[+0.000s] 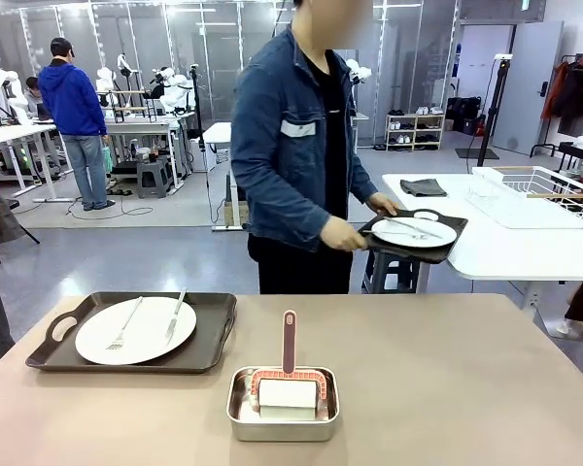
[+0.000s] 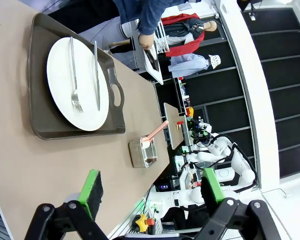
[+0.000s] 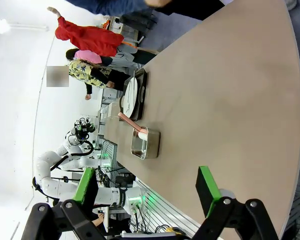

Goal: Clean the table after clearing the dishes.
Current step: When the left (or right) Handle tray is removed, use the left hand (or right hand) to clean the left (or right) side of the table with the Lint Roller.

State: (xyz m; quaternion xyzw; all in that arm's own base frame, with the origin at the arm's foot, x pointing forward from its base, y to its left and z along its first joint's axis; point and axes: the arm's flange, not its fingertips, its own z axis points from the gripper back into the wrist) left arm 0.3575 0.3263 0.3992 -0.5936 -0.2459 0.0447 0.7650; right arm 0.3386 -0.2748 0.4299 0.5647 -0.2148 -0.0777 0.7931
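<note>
Dishes sit in two places. One dark tray (image 1: 209, 335) lies on the left part of the beige table (image 1: 447, 388), close to its far edge. Its long axis runs along that edge, the same way as the table's own length, and each short end has a cut-out handle. On it rests a round white plate (image 1: 141, 335) carrying a fork (image 1: 126, 323) and a knife (image 1: 176, 316) side by side. Both lie crosswise to the tray and lean slightly right, with the fork's tines toward the robot's side.

A second tray (image 1: 408, 252), with a second plate (image 1: 437, 235) and cutlery, is off the table in the grasp of the person standing past the far edge. One hand (image 1: 342, 234) grips its near-left side and the other hand (image 1: 382, 203) its far side, at the edge of a white table (image 1: 505, 248) that bears a wire rack (image 1: 549, 183). Whether this tray rests on the white top cannot be told.

On the robot's side of the table's middle stands a small steel pan (image 1: 282, 430). It holds a white sponge block (image 1: 288, 393) and a brush (image 1: 289, 340) whose pink handle points toward the person.

The left gripper (image 2: 151, 175) hangs above the table's near side with its green pads (image 2: 92, 187) spread wide, empty and touching nothing. The right gripper (image 3: 145, 172) hangs over the bare right stretch of the top, its jaws fully apart and empty too.
</note>
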